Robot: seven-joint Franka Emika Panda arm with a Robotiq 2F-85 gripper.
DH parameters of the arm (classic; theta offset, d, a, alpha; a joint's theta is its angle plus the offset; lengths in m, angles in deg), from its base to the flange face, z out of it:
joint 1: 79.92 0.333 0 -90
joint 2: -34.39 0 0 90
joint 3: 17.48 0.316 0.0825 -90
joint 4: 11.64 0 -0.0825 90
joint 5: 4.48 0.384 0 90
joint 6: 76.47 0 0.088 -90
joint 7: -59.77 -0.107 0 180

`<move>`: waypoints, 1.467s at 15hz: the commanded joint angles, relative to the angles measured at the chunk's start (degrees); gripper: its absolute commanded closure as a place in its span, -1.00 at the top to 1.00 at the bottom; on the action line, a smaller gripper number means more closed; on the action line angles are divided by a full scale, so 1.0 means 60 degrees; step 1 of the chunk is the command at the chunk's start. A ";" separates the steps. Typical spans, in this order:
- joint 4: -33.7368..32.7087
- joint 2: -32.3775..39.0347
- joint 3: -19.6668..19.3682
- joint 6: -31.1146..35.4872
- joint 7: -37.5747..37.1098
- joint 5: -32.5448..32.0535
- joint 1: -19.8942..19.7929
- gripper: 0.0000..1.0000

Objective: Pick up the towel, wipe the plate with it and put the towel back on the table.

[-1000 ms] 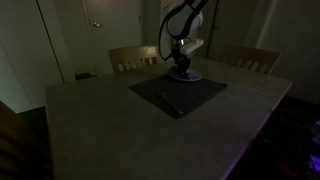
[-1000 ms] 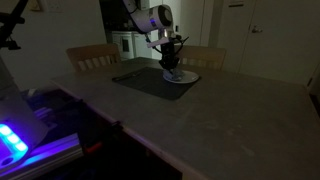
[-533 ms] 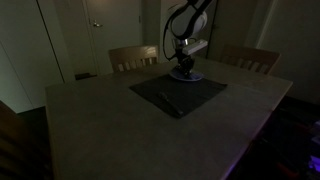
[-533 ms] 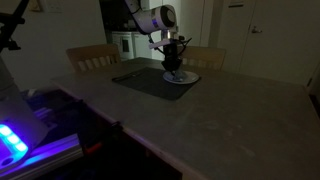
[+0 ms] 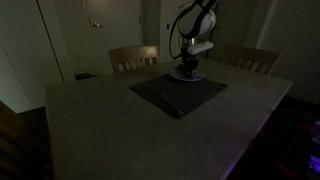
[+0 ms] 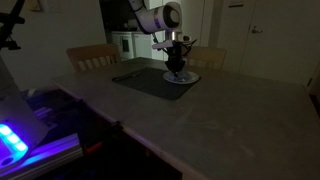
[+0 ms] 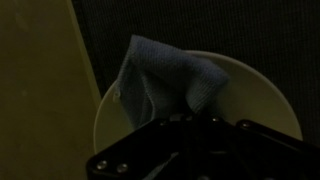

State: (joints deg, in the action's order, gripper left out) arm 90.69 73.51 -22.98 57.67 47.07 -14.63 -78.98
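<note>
Wrist view has the towel (image 7: 165,75) as a bluish-purple wrinkled lump on the plate (image 7: 265,95). It covers the plate's left and middle part and reaches its left rim. The jaws come in from the bottom edge, dark and blurred. They are closed tight, with the cloth bunched up between them. The towel's upper edge slants from a raised corner at upper left down to the right, so the lump runs roughly left to right in that view. The white plate lies flat on a dark grey mat (image 7: 200,25). Its left rim is close to the mat's edge, and beyond that edge is the pale bench (image 7: 40,80).

In both exterior views the arm (image 5: 195,20) (image 6: 160,15) reaches straight down onto the plate (image 5: 188,76) (image 6: 180,78). The towel (image 5: 187,68) (image 6: 176,68) shows only as a small dark knot under it. The wrist hides most of the cloth there. The mat (image 5: 178,93) (image 6: 145,77) lies roughly parallel to the bench edges, and the plate sits at one far corner of it.

The bench (image 5: 120,130) (image 6: 200,120) is large, matte and grey-beige. Two wooden chairs (image 5: 133,57) (image 5: 248,58) stand at its far side, one on each side of the arm. The room is dim, with a closed door (image 5: 100,30) behind. In an exterior view a blue-lit device (image 6: 15,140) glows at the lower left.
</note>
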 commanded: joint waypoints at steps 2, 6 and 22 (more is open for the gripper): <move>0.0472 -0.0005 -0.0188 0.0523 0.0439 0.0194 -0.0367 -0.97; 0.0032 0.0311 -0.0578 0.0518 -0.0072 0.0100 -0.0322 -0.97; -0.1169 0.0956 0.0250 0.2299 -0.0476 0.1213 0.0055 -0.97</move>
State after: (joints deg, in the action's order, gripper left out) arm 83.23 79.21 -24.50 69.43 43.17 -11.62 -77.95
